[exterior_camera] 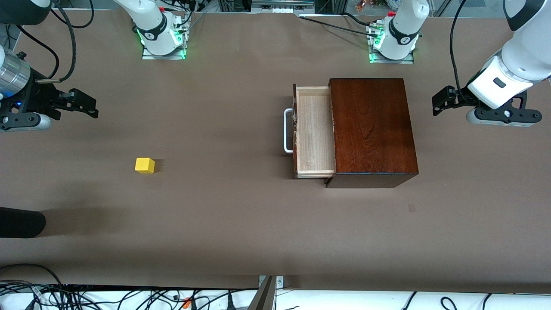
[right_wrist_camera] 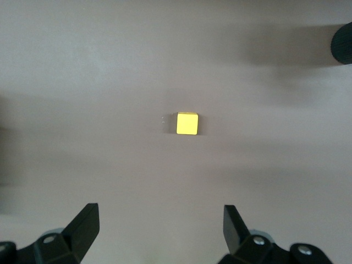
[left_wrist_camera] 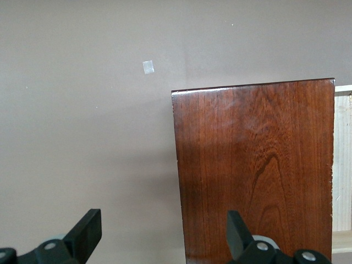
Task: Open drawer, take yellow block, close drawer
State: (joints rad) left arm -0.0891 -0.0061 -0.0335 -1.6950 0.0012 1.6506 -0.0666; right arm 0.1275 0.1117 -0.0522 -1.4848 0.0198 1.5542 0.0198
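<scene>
Now we start at the right claw (exterior_camera: 88, 105), which hangs released and empty over the brown surface (exterior_camera: 224, 215) at the right arm's end; in its wrist view both dark fingers (right_wrist_camera: 82, 225) stand wide apart with nothing between them. We see the yellow block (exterior_camera: 144, 165) resting on the surface, nearer to the front camera than the spot under that claw and well apart from it, and the right wrist view frames the cube (right_wrist_camera: 187, 124) squarely between and ahead of the finger tips. We find the left claw (exterior_camera: 441, 103) likewise released and empty, held over the surface at the left arm's end, just beside the mahogany-coloured box (exterior_camera: 372, 129); its wrist view shows the box's glossy top (left_wrist_camera: 256, 170) running under one finger while the other finger (left_wrist_camera: 85, 231) is over bare surface. We note the drawer (exterior_camera: 314, 131) pulled out of the box toward the right arm's end, its pale wooden tray empty, its white handle (exterior_camera: 287, 131) pointing toward the block. Both arms reach in from the ends of the surface with their claws pointing almost straight down.
</scene>
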